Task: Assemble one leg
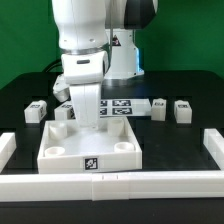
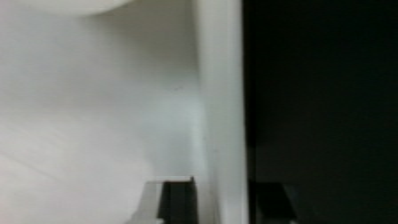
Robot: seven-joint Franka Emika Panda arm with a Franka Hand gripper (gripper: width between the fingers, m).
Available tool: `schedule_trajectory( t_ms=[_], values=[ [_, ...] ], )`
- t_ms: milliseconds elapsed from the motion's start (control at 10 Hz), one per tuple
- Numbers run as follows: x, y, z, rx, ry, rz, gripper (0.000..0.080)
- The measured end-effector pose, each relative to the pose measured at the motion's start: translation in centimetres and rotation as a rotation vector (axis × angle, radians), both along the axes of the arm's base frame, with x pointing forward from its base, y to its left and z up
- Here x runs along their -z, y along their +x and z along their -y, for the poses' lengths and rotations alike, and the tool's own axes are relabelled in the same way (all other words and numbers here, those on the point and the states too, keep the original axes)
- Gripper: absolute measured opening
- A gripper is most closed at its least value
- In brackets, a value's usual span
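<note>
The black table (image 1: 175, 140), fenced by white rails (image 1: 110, 185), stands before a green wall (image 1: 20, 40). I judge I am first positioning the white tray (image 1: 62, 152). My gripper (image 2: 224, 203) straddles one of its walls, but I cannot tell if it pinches. The nearest leg (image 1: 37, 110) lies beside the tray, and I must fetch it next.

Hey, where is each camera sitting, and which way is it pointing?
Exterior view: off the arm, looking slightly down across the table toward the arm; it shows the arm and its gripper lowered at the tray-like part.
Wrist view: on the wrist, looking down past the gripper at the tray-like part's wall; only the dark fingertips show.
Shared: the gripper, the tray-like part and the table.
</note>
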State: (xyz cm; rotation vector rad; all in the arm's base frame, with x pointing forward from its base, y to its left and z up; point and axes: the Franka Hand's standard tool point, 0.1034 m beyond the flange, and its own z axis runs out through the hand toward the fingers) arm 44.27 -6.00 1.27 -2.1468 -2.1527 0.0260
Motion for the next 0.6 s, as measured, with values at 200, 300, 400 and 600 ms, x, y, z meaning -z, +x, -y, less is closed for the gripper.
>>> schedule_trajectory(
  t_ms=[200,300,400,600],
  values=[
    [-0.02,0.05,0.03,0.001,0.000,0.003,0.0065],
    [-0.02,0.05,0.03,0.001,0.000,0.003,0.0065],
    [-0.02,0.06,0.03,0.001,0.000,0.003,0.0065],
    [-0.02,0.06,0.03,0.001,0.000,0.003,0.0065]
  ],
)
